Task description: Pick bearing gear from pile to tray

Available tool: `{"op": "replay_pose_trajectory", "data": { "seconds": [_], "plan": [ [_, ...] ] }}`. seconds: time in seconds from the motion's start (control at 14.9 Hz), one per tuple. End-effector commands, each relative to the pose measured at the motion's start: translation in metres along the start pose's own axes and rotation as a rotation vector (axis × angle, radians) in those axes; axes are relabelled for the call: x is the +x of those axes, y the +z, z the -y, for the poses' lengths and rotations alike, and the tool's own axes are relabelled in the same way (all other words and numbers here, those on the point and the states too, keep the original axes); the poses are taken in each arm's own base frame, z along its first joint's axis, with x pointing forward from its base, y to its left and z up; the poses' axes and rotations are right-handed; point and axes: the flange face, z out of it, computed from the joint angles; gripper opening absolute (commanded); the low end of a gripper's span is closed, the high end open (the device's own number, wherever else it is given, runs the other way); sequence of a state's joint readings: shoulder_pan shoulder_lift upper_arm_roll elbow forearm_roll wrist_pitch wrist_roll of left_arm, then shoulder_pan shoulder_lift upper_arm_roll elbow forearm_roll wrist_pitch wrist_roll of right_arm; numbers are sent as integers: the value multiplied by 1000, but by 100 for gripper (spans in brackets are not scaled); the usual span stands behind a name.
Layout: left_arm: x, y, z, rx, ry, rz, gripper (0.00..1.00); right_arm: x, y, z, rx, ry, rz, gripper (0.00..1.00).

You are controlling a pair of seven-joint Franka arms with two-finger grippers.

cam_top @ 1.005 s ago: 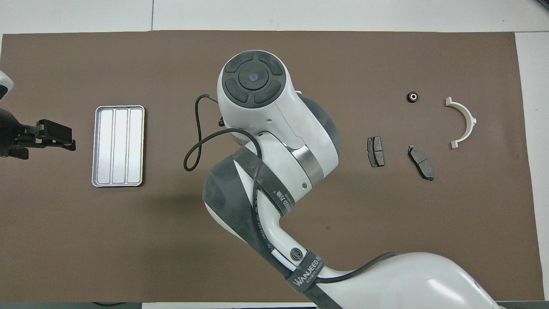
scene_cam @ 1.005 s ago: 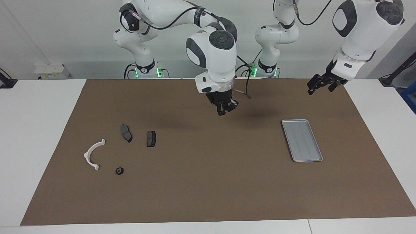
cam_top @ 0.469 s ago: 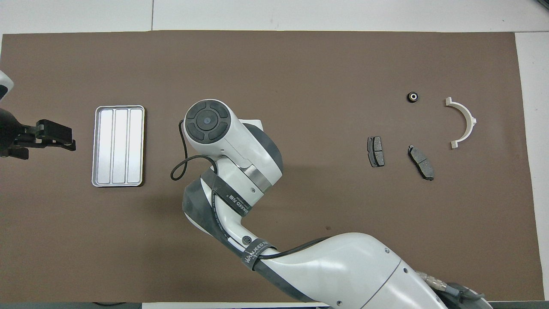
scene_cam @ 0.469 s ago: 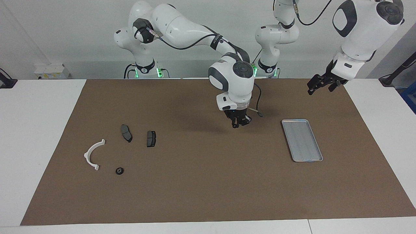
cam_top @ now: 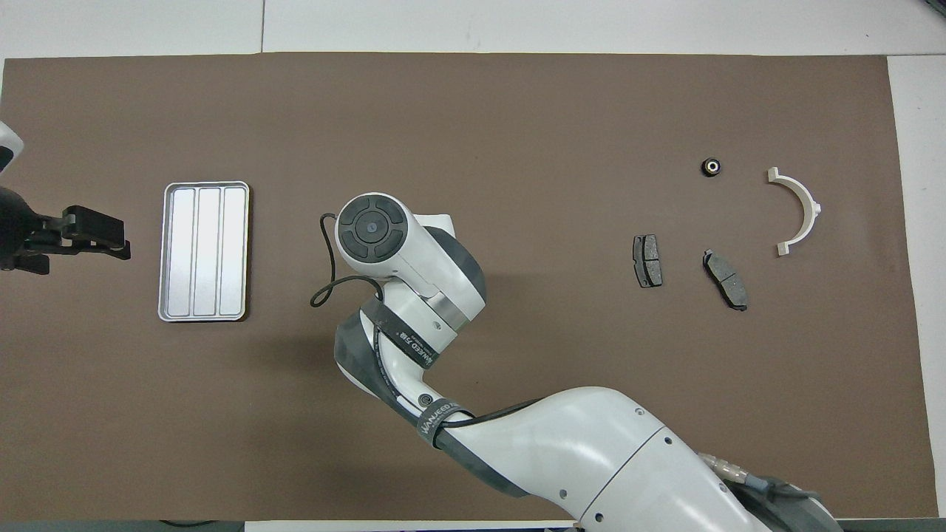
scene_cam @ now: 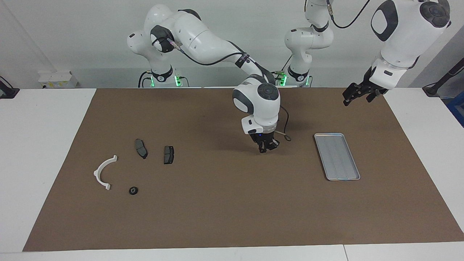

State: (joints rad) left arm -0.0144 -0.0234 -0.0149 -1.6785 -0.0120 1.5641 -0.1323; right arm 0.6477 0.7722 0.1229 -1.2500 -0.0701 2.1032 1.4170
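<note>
Right gripper (scene_cam: 267, 149) pinched closed over bare mat (scene_cam: 217, 203) between tray (scene_cam: 337, 156) and pile (scene_cam: 133, 190); held item unclear. Left gripper (scene_cam: 357, 95) spread wide, waiting.

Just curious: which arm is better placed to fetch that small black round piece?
Right, probably: the black round piece lies toward its base; the left gripper waits open near the tray.

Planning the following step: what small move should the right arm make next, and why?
Probably lower the right gripper slightly and open it over the mat. It is shut, low over the mat, short of the tray, which holds nothing; whether it grips a small part cannot be seen. The left gripper waits open above the mat's edge.
</note>
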Motion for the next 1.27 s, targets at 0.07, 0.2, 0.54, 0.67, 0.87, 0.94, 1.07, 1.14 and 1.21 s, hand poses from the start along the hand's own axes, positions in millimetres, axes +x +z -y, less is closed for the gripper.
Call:
{"op": "replay_pose_trajectory", "data": {
  "seconds": [0.07, 0.2, 0.54, 0.67, 0.87, 0.94, 1.07, 1.14, 1.21],
  "plan": [
    [-8, -2, 1, -10, 5, -8, 100, 1, 15, -5, 9, -2, -26, 0],
    [-8, -1, 1, -10, 5, -7, 100, 1, 17, -6, 6, -2, -25, 0],
    [-8, -2, 1, -10, 5, -8, 100, 5, 16, -14, -87, 7, -16, 100],
    [-8, -2, 1, -10, 5, -8, 100, 24, -20, -11, -101, 32, -12, 100],
    [-8, -2, 1, -10, 5, -10, 100, 70, -85, -21, -92, 9, -12, 100],
    [-8, -2, 1, -10, 5, -10, 100, 91, -110, -29, -76, -22, -13, 100],
    [-8, -1, 1, -10, 5, -8, 100, 134, -145, -54, -74, -141, -1, 100],
    [-8, -2, 1, -10, 5, -10, 100, 155, -161, -67, -75, -222, -4, 100],
    [-8, -1, 1, -10, 0, -7, 100, 175, -171, -81, -83, -303, -1, 100]
  ]
}}
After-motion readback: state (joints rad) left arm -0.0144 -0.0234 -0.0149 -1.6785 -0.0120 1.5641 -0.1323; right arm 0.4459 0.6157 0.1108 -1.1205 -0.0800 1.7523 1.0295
